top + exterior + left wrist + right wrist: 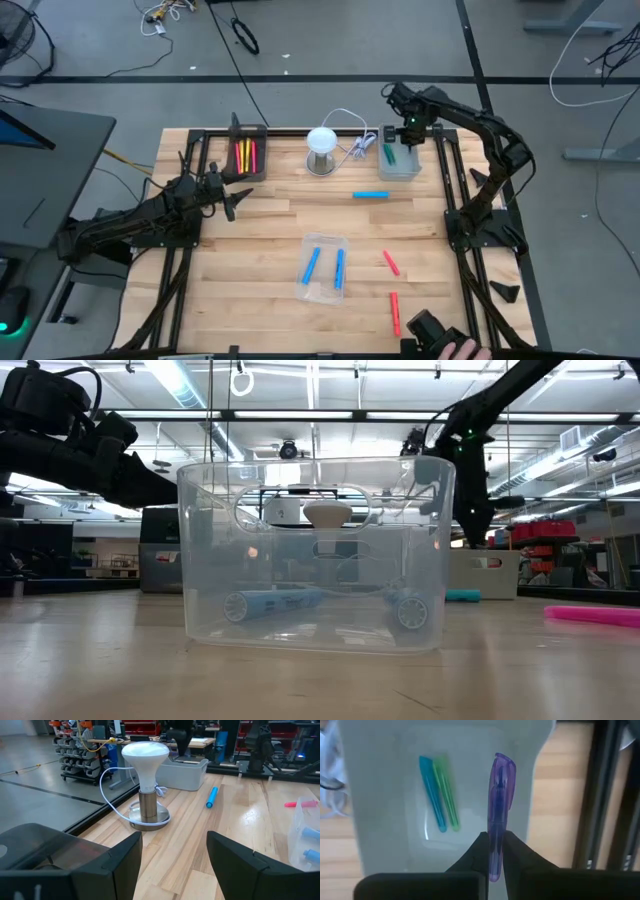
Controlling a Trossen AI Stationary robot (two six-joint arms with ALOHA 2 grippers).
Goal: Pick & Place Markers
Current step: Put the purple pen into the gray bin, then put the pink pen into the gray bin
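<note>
My right gripper (493, 840) hangs over the grey tray (385, 820) at the table's far right (400, 165), shut on a purple marker (501, 785). A teal marker (432, 790) and a green marker (446, 790) lie on that tray's floor. My left gripper (173, 845) is open and waits above the table's left side (238, 203). The clear tray (325, 265) holds two blue markers (270, 603). A blue marker (370, 195) and two red markers (390, 262) (394, 310) lie flat on the wood. Red and yellow markers (245, 155) lie in the black tray. My right gripper pinches the purple marker between its two fingers near one end (495, 827), coming from above and pointing down. The marker is lifted clear above the grey tray, and its long capped part (504, 767) sticks out past the fingertips.
A lamp with a white bulb (322, 150) and its white cord stands at the far middle, between the black and grey trays. A person's hand (462, 350) shows at the near edge. Bare wood lies between the left gripper and the clear tray.
</note>
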